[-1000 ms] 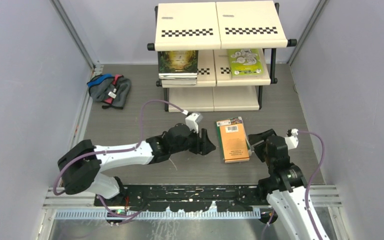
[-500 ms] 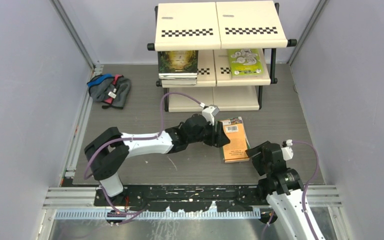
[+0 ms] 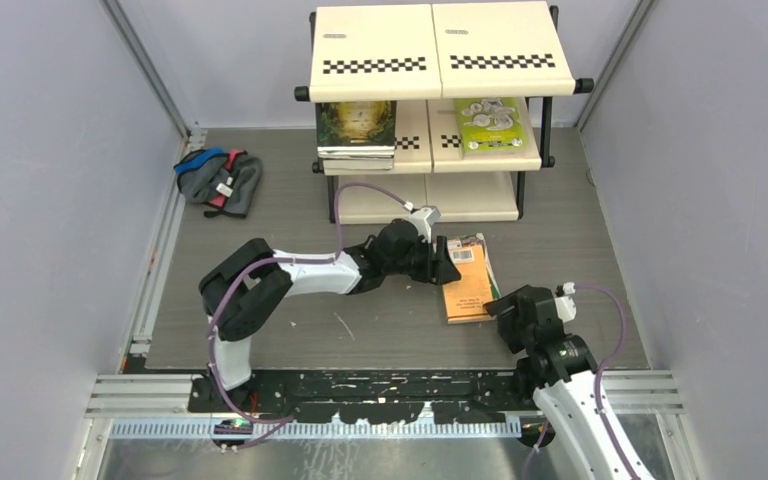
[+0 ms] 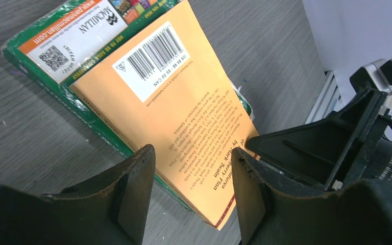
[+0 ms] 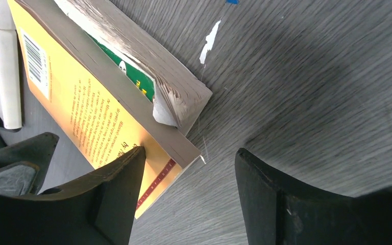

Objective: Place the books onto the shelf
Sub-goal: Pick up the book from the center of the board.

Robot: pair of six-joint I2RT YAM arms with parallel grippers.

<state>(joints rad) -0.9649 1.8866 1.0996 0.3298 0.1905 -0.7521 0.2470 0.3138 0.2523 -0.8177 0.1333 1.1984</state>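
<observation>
Book: the orange paperback (image 3: 470, 290) lies flat on a green book on the table (image 3: 290, 225), barcode up, just in front of the shelf (image 3: 440, 68).
Left gripper (image 4: 194, 155): jaws apart over the book's edge.
Right gripper (image 5: 189, 155): jaws apart by the near corner; nothing is held.
Grip: cover and pages should be pinched together.

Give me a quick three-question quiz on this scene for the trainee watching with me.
1. True or false: the orange book lies on the table, not on the shelf.
2. Which shelf tier holds the lime-green book? A top, B middle, C bottom.
3. Fill in: the left end effector and right end effector both stand ____.
Key: 1 true; 2 B; 3 open.
</observation>
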